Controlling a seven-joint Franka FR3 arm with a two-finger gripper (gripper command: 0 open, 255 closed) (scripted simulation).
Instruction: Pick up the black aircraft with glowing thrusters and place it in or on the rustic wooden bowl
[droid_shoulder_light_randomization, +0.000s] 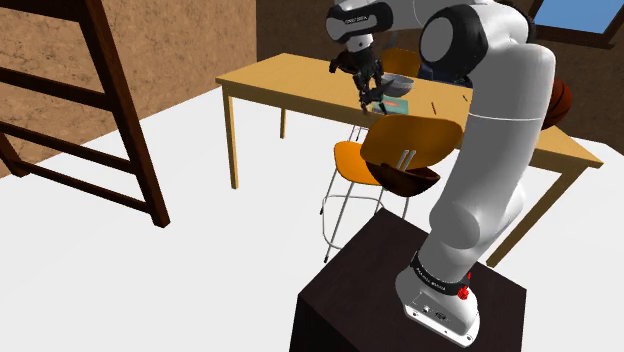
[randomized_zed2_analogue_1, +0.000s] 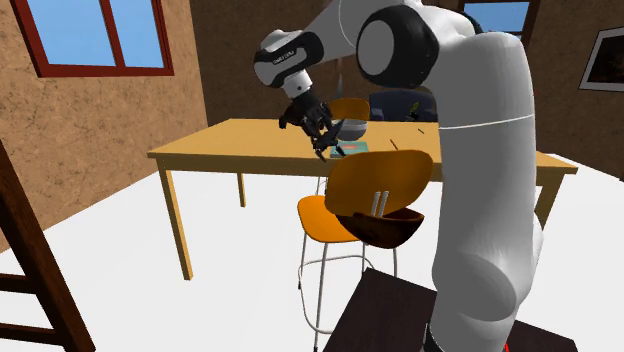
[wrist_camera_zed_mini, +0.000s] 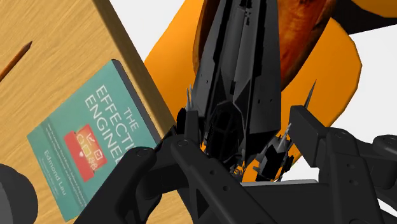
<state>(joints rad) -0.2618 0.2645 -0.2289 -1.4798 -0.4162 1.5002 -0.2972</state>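
— Black aircraft: where was it, and how was it gripped?
— It was clasped between the gripper's fingers, which were partly closed on the hull. It hung in the air over the table's near edge.
— What did the wrist view add?
— A teal book lying at that edge, with the orange chair below. The shoulder view showed the dark brown bowl at the chair and open white floor beside it.
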